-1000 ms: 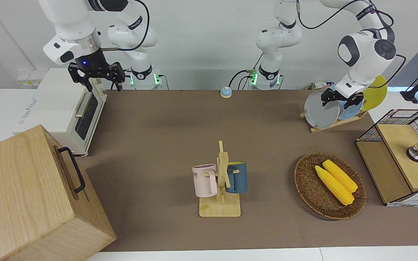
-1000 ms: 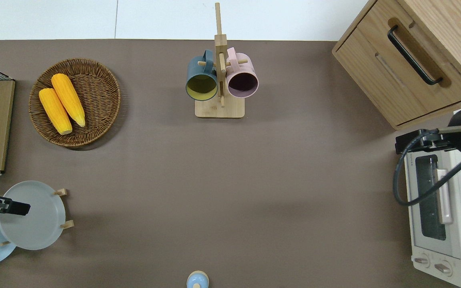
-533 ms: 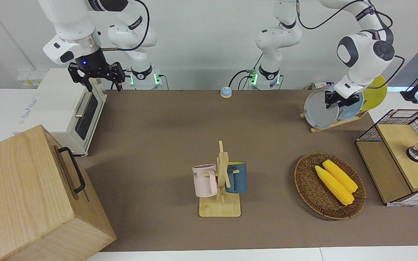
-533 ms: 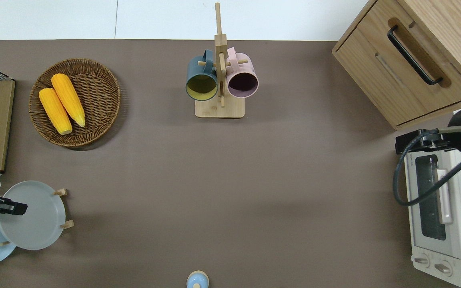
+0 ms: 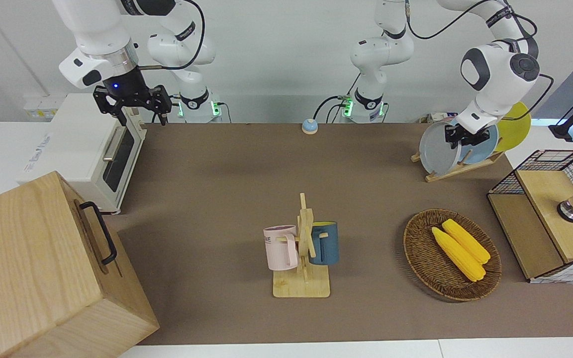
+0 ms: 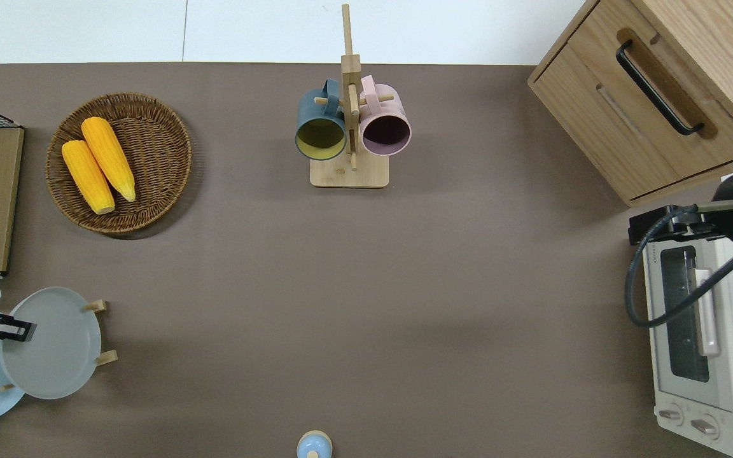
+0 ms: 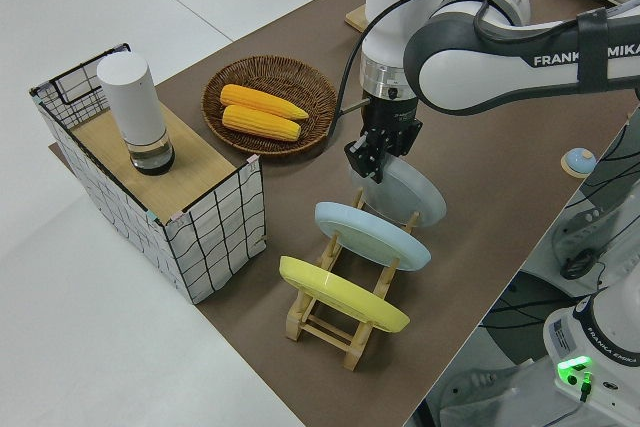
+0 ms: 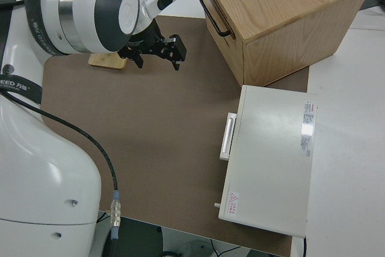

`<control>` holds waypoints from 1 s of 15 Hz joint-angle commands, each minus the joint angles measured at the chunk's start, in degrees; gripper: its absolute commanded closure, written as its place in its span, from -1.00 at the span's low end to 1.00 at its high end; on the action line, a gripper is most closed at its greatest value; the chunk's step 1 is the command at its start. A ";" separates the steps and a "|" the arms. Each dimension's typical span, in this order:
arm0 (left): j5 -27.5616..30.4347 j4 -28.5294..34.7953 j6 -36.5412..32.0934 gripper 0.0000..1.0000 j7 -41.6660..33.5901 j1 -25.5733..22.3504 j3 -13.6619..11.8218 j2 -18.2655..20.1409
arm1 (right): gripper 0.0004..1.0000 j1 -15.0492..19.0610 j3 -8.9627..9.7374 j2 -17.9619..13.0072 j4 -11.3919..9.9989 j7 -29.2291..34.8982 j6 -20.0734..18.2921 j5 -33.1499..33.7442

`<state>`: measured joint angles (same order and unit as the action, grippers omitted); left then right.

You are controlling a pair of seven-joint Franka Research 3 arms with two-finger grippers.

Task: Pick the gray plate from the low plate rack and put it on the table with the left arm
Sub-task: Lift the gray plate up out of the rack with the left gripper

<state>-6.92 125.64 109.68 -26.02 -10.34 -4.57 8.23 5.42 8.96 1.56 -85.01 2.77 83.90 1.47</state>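
Observation:
The gray plate [image 5: 437,149] [image 6: 55,343] [image 7: 408,195] leans in the low plate rack [image 5: 458,169] [image 7: 330,322] at the left arm's end of the brown table [image 5: 217,174]. It stands in the slot farthest from the light blue plate [image 5: 484,145] [image 7: 370,235] and yellow plate [image 5: 515,130] [image 7: 340,293] end. My left gripper [image 5: 458,135] [image 6: 13,329] [image 7: 368,155] is shut on the gray plate's upper rim. The plate's lower edge still sits in the rack. My right gripper [image 5: 135,107] [image 8: 159,52] is open and parked.
A wicker basket [image 5: 418,248] with two corn cobs and a wire crate [image 5: 550,214] lie farther from the robots than the rack. A mug stand [image 5: 304,248] holds two mugs mid-table. A toaster oven [image 5: 82,149] and wood cabinet [image 5: 33,268] fill the right arm's end.
The left gripper's fingers closed from wide open onto the gray plate's rim, and the plate tipped a little more upright. The right arm has not moved.

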 commanded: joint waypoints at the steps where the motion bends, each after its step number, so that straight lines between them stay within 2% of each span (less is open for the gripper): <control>1: -0.90 1.01 -1.04 1.00 -0.97 0.15 0.26 1.96 | -0.97 -0.41 -0.34 0.02 0.37 0.22 -0.05 -0.15; 5: -0.90 -1.97 -4.37 1.00 -0.17 0.50 0.96 3.19 | -0.97 -0.41 -0.34 0.02 0.37 0.22 -0.05 -0.15; 12: -0.99 -14.27 -16.33 1.00 1.23 0.50 3.34 3.28 | -0.97 -0.41 -0.34 0.02 0.37 0.22 -0.05 -0.15; 15: -0.90 -17.35 -19.41 1.00 2.19 0.50 4.74 3.19 | -0.97 -0.41 -0.34 0.02 0.37 0.22 -0.14 -0.15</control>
<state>-7.24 111.80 94.02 -25.72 -10.10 -0.97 11.92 5.42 8.96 1.56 -85.01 2.77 83.90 1.47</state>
